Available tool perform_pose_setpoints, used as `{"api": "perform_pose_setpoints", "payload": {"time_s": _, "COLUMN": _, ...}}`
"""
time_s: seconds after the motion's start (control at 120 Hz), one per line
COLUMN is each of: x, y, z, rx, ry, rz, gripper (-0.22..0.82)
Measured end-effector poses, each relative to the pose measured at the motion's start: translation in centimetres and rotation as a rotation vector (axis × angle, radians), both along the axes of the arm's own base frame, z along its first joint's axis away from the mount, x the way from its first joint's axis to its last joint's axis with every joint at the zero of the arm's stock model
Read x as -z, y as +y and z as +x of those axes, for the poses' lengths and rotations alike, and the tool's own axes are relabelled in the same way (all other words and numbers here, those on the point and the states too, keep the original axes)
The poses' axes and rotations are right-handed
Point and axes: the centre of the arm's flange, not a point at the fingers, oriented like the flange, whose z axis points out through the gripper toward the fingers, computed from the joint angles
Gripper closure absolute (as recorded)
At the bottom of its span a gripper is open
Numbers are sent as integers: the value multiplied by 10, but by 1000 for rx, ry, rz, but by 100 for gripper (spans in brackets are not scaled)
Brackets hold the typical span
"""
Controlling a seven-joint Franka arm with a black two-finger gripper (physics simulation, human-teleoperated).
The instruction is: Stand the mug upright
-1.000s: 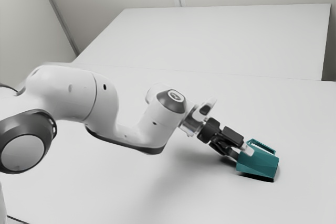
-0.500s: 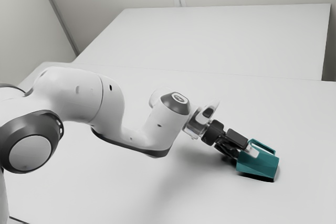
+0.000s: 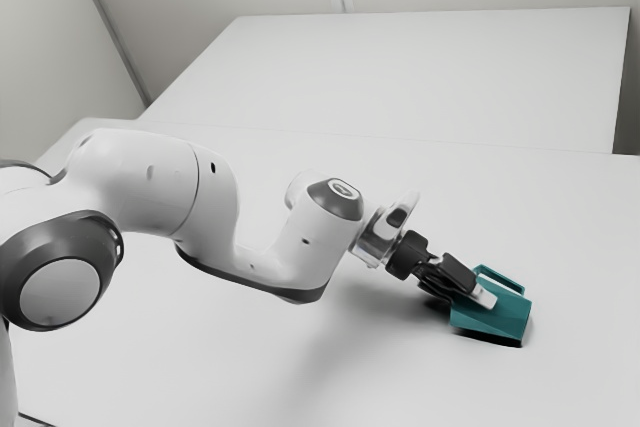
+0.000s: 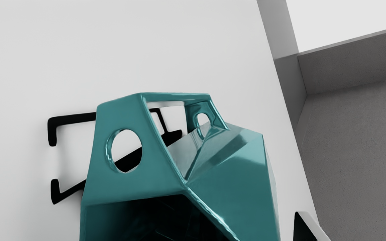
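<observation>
Table [image 3: 570, 217] spreads pale beneath the white arm [image 3: 150, 182]. Its black gripper [image 3: 474, 301] is open, how wide I cannot tell, and grips nothing. Teal mug [image 3: 505, 319] lies on its side at the gripper, handle [image 4: 176, 96] uppermost. One finger [image 4: 308, 219] stands just beside the mug, apart from its wall.

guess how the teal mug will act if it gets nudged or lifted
The mug looks stiff, with crisp-edged walls, so it probably won't flex. Lying on its side, its flat facets should discourage rolling, though a nudge at the raised handle might tip it. Its glossy sheen hints at slipperiness.
</observation>
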Motion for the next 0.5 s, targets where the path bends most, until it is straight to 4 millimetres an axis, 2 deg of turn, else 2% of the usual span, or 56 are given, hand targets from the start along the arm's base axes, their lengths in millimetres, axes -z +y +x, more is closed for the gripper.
{"api": "perform_pose_setpoints", "payload": {"time_s": 0.325, "x": 1, "y": 0, "z": 0, "rx": 4, "ry": -10, "rz": -2, "gripper": 67}}
{"api": "perform_pose_setpoints", "payload": {"time_s": 0.5, "x": -1, "y": 0, "z": 0, "rx": 5, "ry": -19, "rz": 2, "gripper": 73}}
